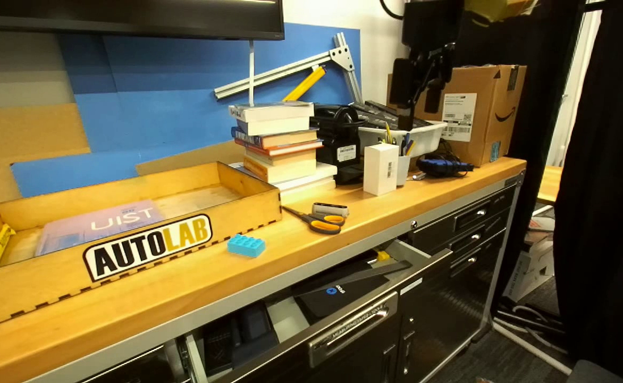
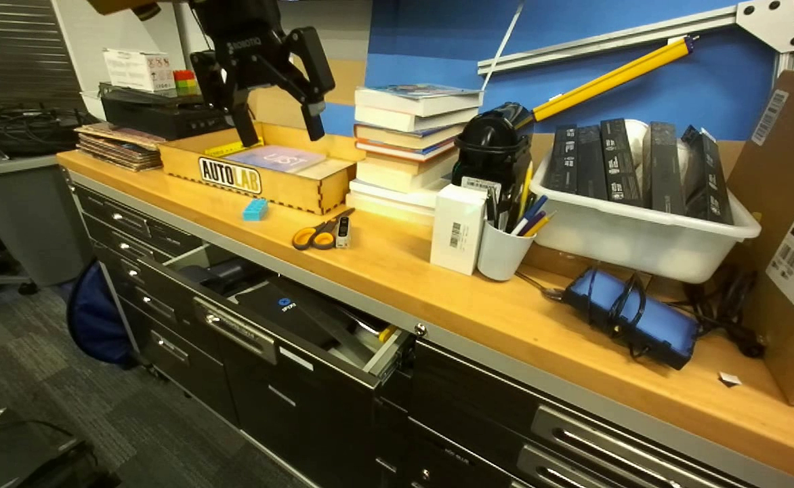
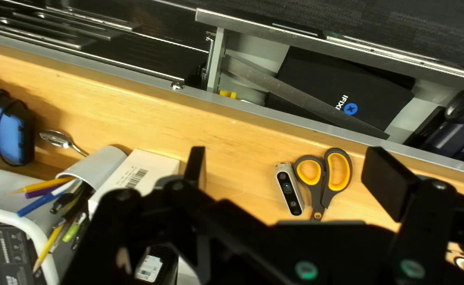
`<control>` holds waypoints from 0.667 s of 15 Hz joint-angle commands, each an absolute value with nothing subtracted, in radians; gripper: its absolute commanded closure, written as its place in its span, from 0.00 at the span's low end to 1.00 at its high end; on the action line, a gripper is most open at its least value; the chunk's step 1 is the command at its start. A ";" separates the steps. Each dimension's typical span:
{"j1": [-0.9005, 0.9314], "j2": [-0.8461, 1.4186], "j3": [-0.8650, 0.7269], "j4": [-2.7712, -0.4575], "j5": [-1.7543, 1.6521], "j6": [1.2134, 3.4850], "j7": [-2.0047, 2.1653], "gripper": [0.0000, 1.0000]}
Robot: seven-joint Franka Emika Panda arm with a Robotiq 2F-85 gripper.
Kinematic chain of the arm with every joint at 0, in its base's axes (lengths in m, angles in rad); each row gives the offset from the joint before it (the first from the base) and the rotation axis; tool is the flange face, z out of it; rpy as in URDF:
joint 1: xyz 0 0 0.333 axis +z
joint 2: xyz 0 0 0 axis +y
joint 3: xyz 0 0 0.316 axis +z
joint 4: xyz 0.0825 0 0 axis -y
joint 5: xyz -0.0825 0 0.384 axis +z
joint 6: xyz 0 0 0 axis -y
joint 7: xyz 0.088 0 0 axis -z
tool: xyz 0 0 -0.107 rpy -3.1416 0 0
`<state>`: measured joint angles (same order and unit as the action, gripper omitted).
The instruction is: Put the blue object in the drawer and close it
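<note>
Blue brick (image 1: 246,246) on the table (image 2: 383,261), between its front edge and the wooden tray (image 1: 253,217). Drawer (image 1: 353,329) below that edge: pulled out. Scissors (image 3: 324,183) nearby, handles toward front edge. My pincer (image 2: 283,137): above the table, released, spread wide.

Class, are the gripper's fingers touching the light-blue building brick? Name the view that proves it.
Apart. In an exterior view, the fingers hang higher than the light-blue building brick, and the wooden tray shows in the gap.
</note>
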<state>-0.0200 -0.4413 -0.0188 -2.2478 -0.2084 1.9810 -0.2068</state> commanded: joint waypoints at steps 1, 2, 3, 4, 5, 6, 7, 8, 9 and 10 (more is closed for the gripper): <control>0.045 -0.233 -0.029 -2.037 -0.147 1.920 -0.344 0.00; 0.055 -0.186 -0.025 -1.994 -0.129 1.910 -0.378 0.00; 0.067 -0.135 -0.023 -1.949 -0.108 1.902 -0.424 0.00; 0.073 -0.088 -0.019 -1.907 -0.090 1.893 -0.459 0.00; 0.081 -0.041 -0.014 -1.869 -0.062 1.891 -0.511 0.00; 0.085 0.007 -0.004 -1.832 -0.045 1.878 -0.547 0.00; 0.087 0.051 0.010 -1.797 -0.037 1.860 -0.571 0.00; 0.088 0.092 0.025 -1.766 -0.037 1.842 -0.585 0.00; 0.090 0.132 0.043 -1.742 -0.064 1.838 -0.562 0.00; 0.090 0.168 0.055 -1.717 -0.085 1.831 -0.543 0.00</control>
